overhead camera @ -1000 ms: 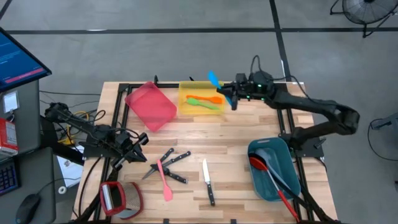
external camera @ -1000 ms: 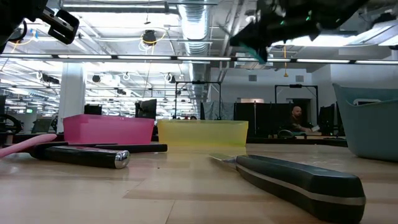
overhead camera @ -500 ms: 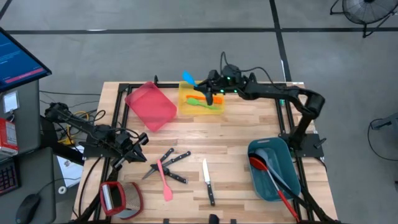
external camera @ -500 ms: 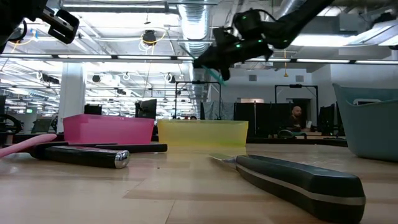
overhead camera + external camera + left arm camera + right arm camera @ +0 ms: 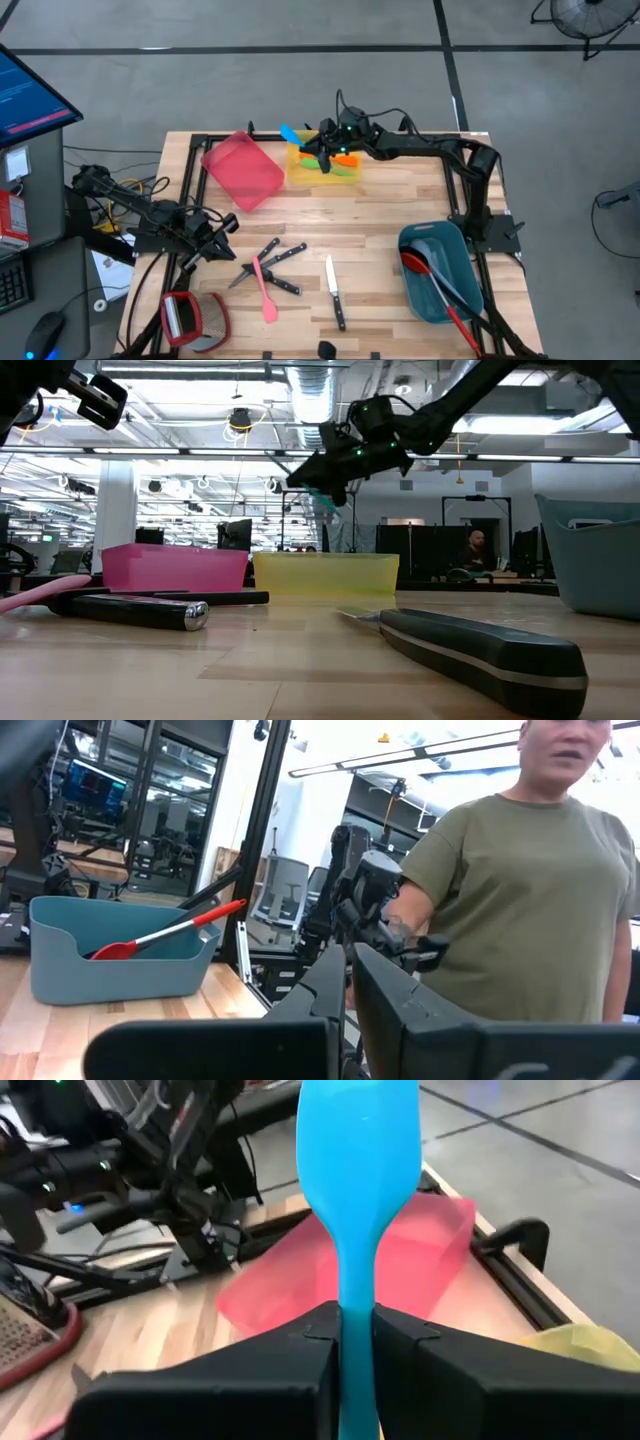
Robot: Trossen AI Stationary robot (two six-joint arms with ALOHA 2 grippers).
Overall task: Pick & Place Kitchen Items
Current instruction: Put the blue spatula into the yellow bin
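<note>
My right gripper (image 5: 314, 148) is shut on a blue spatula (image 5: 290, 134) in the air over the left part of the yellow bin (image 5: 345, 176), which holds a green and an orange spatula (image 5: 338, 163). The blue spatula's blade fills the upper middle of the right wrist view (image 5: 358, 1140). My left gripper (image 5: 224, 228) waits shut and empty near the table's left edge. A pink spatula (image 5: 265, 294) and several black-handled knives (image 5: 280, 258) lie flat on the table's near half, one knife (image 5: 335, 296) apart from the others. My right gripper pinches the blue spatula's handle (image 5: 354, 1330) between its two fingers. The fingers come from the table's right, about level, and lie along the handle. The blade (image 5: 358, 1140) sticks out ahead of them toward the pink bin. The spatula is lifted clear above the yellow bin.
A pink bin (image 5: 242, 168) stands left of the yellow one. A teal bin (image 5: 440, 272) at the near right holds red and grey spoons. A red-edged tool (image 5: 190, 318) lies at the near left corner. A person (image 5: 500, 900) stands at the table's near side.
My right gripper has carried the blue spatula toward the table's left edge, from right of the yellow bin to over its left part, staying shut on it. The spatula stays clear of the bins, blade leading.
</note>
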